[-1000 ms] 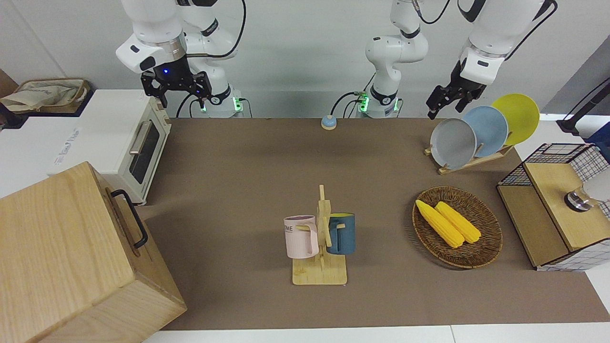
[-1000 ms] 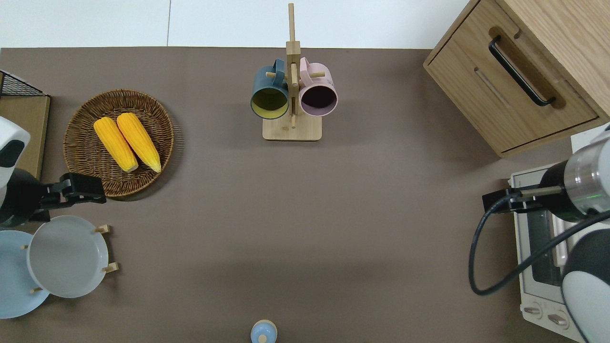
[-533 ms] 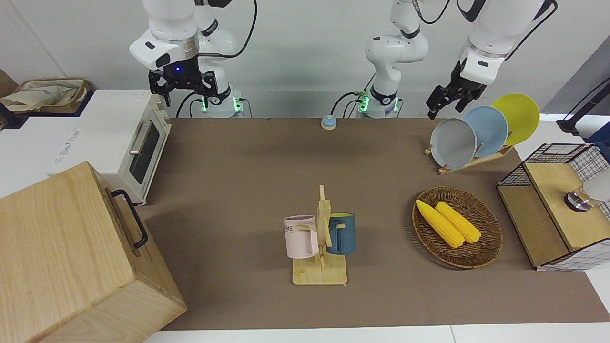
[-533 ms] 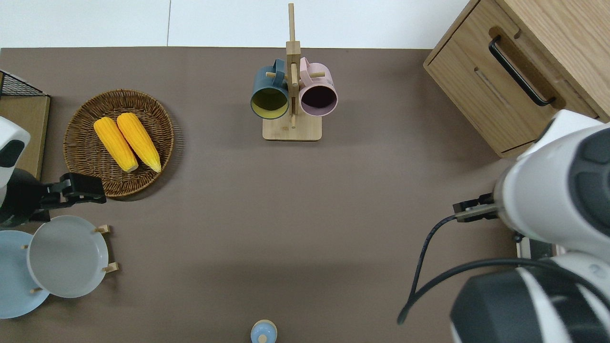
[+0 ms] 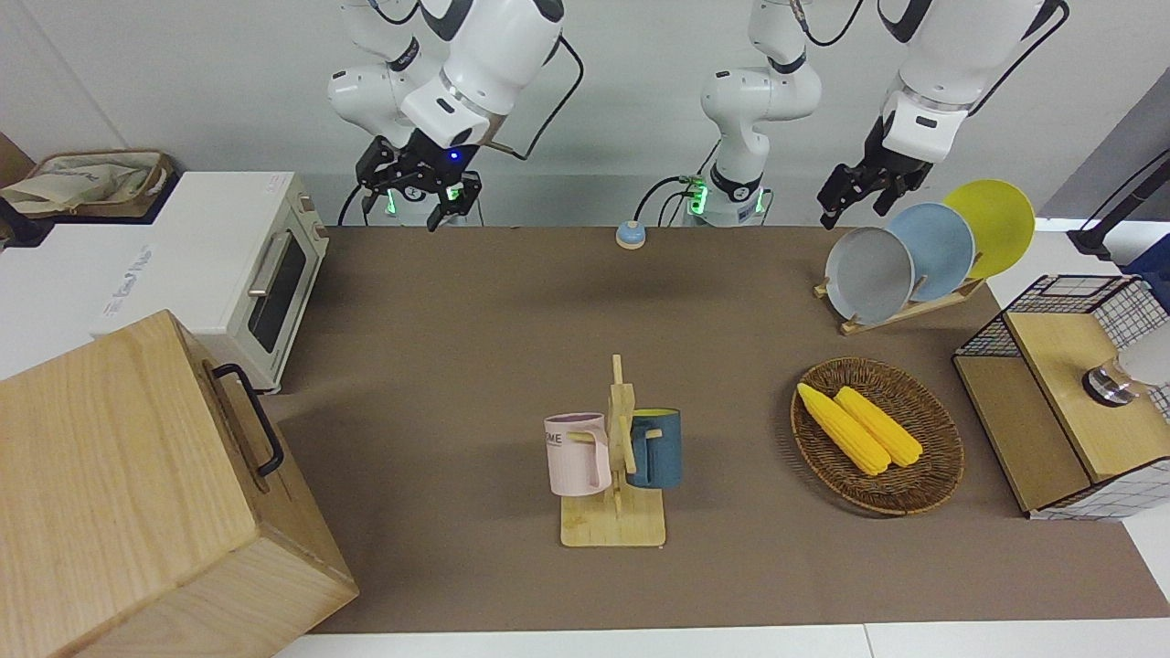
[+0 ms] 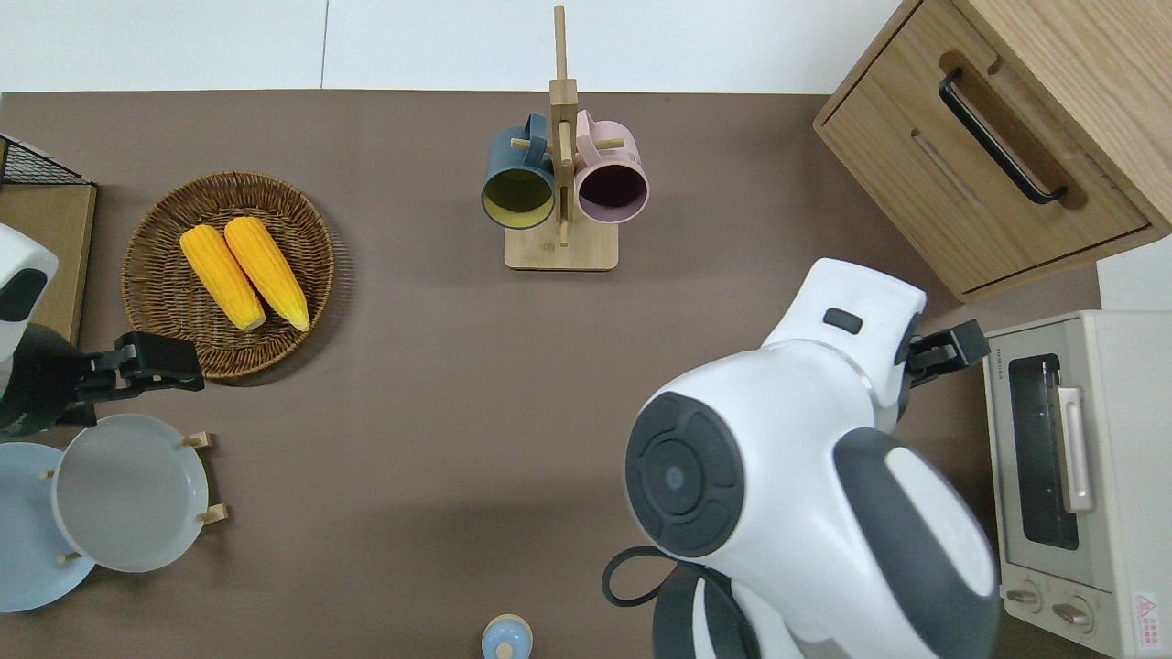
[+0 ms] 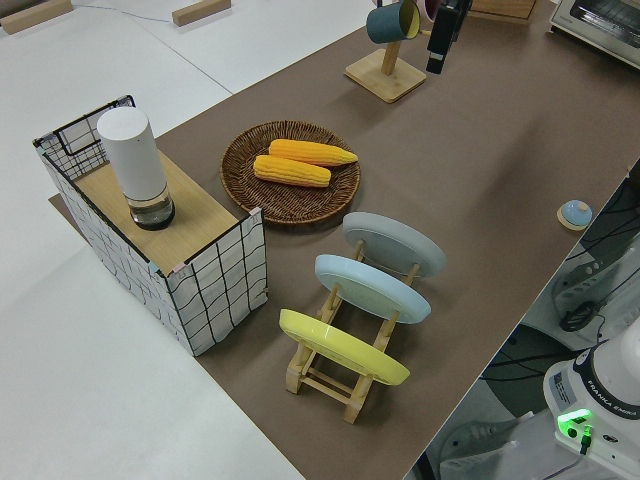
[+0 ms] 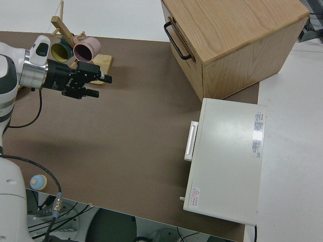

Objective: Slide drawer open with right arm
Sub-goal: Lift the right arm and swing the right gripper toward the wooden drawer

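We log the wide shallow light-wood drawer (image 6: 984, 178) with its black metal bar handle (image 6: 1001, 137) shut flush in the large pale wooden box cabinet (image 8: 232, 43), at two o'clock in the overhead view. At six o'clock from it the right arm's black two-finger gripper (image 8: 101, 85) hovers over bare brown mat (image 6: 412, 412), fingers (image 8: 104, 78) spread, holding nothing. White toaster oven (image 6: 1071, 476) sits nearer the robots. Left arm parked.

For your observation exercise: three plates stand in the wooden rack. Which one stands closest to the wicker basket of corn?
The grey plate. It takes the rack's end slot nearest the basket; the blue plate stands in the middle and the yellow plate at the opposite end.
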Controlling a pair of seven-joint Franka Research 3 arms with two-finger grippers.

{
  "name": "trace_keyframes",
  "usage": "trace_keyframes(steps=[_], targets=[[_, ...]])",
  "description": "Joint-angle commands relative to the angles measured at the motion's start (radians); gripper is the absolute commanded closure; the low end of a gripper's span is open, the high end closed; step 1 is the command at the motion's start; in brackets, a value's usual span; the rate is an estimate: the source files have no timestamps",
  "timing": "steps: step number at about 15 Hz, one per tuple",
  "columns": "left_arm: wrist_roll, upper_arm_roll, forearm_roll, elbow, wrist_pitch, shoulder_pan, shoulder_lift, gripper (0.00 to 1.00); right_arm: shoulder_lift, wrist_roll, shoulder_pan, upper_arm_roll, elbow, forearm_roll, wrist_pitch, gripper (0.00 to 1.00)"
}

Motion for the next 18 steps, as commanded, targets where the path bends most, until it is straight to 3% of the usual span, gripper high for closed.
trace_keyframes(steps=[1, 3, 7, 8, 15, 18], targets=[[0.009, 0.004, -0.001, 0.004, -0.017, -0.001, -0.008, 0.01, 0.017, 0.116, 0.021, 0.0, -0.13, -0.218, 0.083, 0.017], [0.009, 0.004, -0.001, 0.004, -0.015, -0.001, -0.008, 0.01, 0.039, 0.127, 0.021, 0.0, -0.14, -0.304, 0.086, 0.017], [0.009, 0.004, -0.001, 0.004, -0.015, -0.001, -0.008, 0.01, 0.079, 0.258, 0.021, 0.0, -0.245, -0.537, 0.116, 0.017], [0.009, 0.004, -0.001, 0.004, -0.015, -0.001, -0.008, 0.01, 0.091, 0.274, 0.02, 0.0, -0.253, -0.57, 0.12, 0.017], [0.009, 0.004, -0.001, 0.004, -0.017, -0.001, -0.008, 0.01, 0.162, 0.334, 0.0, -0.017, -0.255, -0.777, 0.123, 0.017], [0.009, 0.004, -0.001, 0.004, -0.015, -0.001, -0.008, 0.01, 0.178, 0.343, 0.0, -0.055, -0.255, -0.847, 0.162, 0.017]])
